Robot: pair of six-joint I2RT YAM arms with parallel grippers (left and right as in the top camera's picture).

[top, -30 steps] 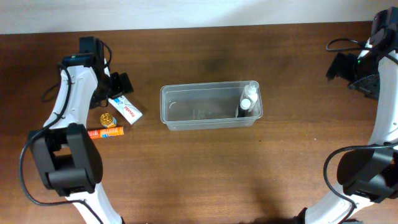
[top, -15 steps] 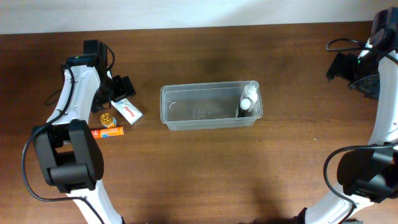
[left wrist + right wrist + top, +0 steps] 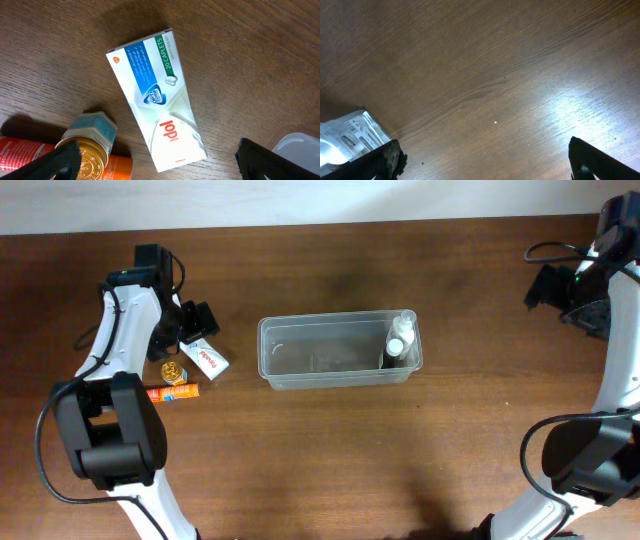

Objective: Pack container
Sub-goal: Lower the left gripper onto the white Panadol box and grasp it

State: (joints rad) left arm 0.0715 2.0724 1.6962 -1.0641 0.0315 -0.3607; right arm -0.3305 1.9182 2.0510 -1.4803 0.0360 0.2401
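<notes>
brown wood table point(image 3: 330, 460). we see the container point(image 3: 340, 350), a clear tub, at table centre, long side running left-right, with a white-capped bottle point(image 3: 398, 345) at its right end. left gripper point(image 3: 157, 150) hovers over the items left of the container, jaws spread wide, nothing clamped. right gripper point(image 3: 485, 162) sits at the far right, well apart from the container, jaws also wide and empty. white caplet box point(image 3: 203, 358) lies flat just left of the container, not touching it. orange tube point(image 3: 170, 393) is nearer, gold-lidded jar point(image 3: 172, 370) touching it. container's right end shows by the right gripper's finger in its wrist view.
</notes>
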